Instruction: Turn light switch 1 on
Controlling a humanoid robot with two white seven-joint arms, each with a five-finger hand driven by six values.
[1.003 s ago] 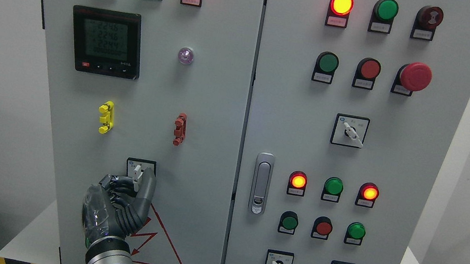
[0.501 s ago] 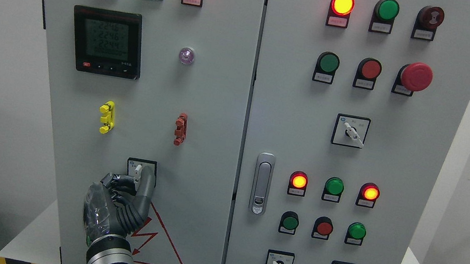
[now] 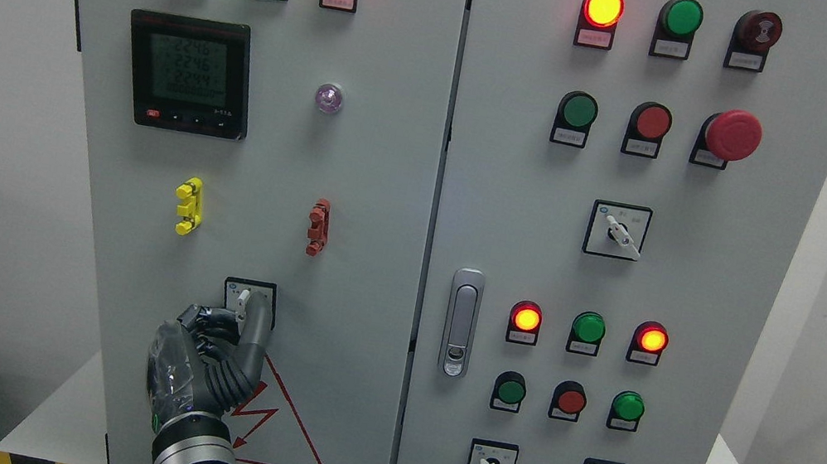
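Switch 1 (image 3: 244, 301), a small white rotary lever on a black-framed plate, sits low on the left cabinet door (image 3: 368, 199), just above the red warning triangle (image 3: 285, 446). Its long axis stands nearly upright, the tip pointing up with a slight lean to the left. The left hand (image 3: 210, 366) comes from below; its fingers (image 3: 254, 331) are curled around the lever and touch it, grasping it. Bare grey panel lies to the left, to the right and above the switch, up to the yellow clip (image 3: 187, 206) and red clip (image 3: 317, 226).
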